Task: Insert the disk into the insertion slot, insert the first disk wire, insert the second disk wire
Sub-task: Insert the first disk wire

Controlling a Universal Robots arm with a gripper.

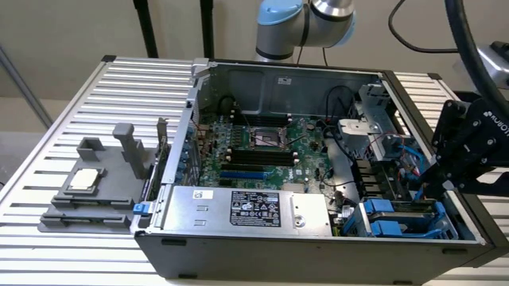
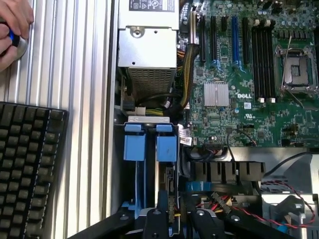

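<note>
The insertion slot is a bay of the blue drive cage (image 1: 444, 225) at the case's front corner on the exterior view's right. Two blue carrier fronts (image 2: 166, 148) stand side by side in the cage (image 2: 134, 172). The disk (image 2: 171, 191) sits edge-on in the bay nearer the motherboard, with only a thin grey strip of it visible. My black gripper (image 1: 432, 177) hangs just above the cage's far end; in the wrist view the gripper (image 2: 174, 205) is over the disk's connector end. A blue wire (image 1: 409, 156) and red and black wires (image 2: 279, 209) lie loose beside the cage.
The silver power-supply box (image 1: 247, 208) fills the case's front, next to the cage. The motherboard (image 1: 266, 149) lies behind it. A grey fixture (image 1: 95, 190) stands on the slatted table (image 1: 135, 77). A person's hand (image 2: 12, 27) and a black keyboard (image 2: 27, 164) are beside the case.
</note>
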